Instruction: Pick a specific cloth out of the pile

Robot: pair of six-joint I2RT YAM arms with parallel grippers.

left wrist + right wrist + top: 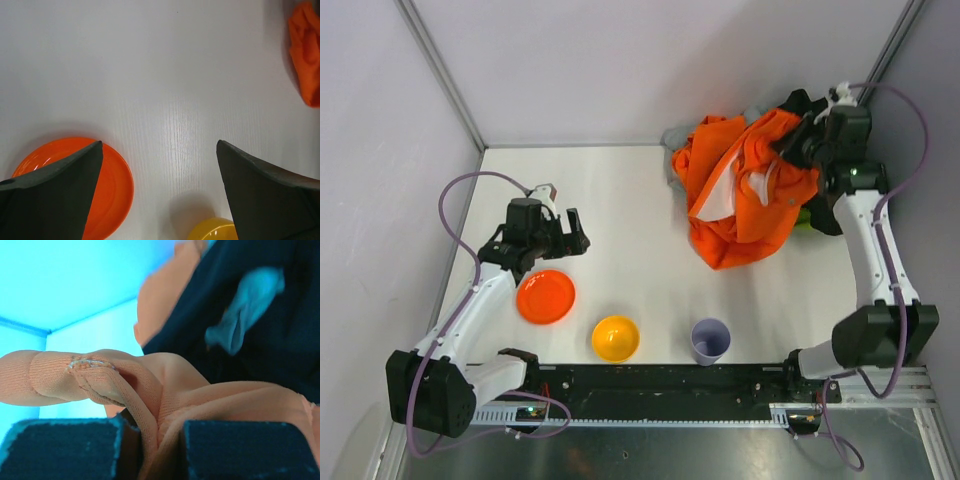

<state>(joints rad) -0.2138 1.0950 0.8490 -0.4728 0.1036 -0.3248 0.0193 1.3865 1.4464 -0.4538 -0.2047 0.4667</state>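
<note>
The left tool point(577, 231) hangs wide open and empty over the white counter point(620, 220), by the flat orange plate point(545, 297). Only the top view shows the small lime-green soft cloth point(806, 219), peeking from under the big orange garment point(740, 210) in the pile point(765, 150). The right wrist view shows the right tool point(150, 450) pinched tight on an orange fold.

There are 1 plate point(545, 297), 1 bowl point(615, 338), 1 cup point(710, 341) and 1 pile point(745, 190).

The top view is bright and sharp. In the left wrist view the round yellow bowl point(212, 230) casts a faint shadow. The right wrist view looks blue, its upper right blurry.
</note>
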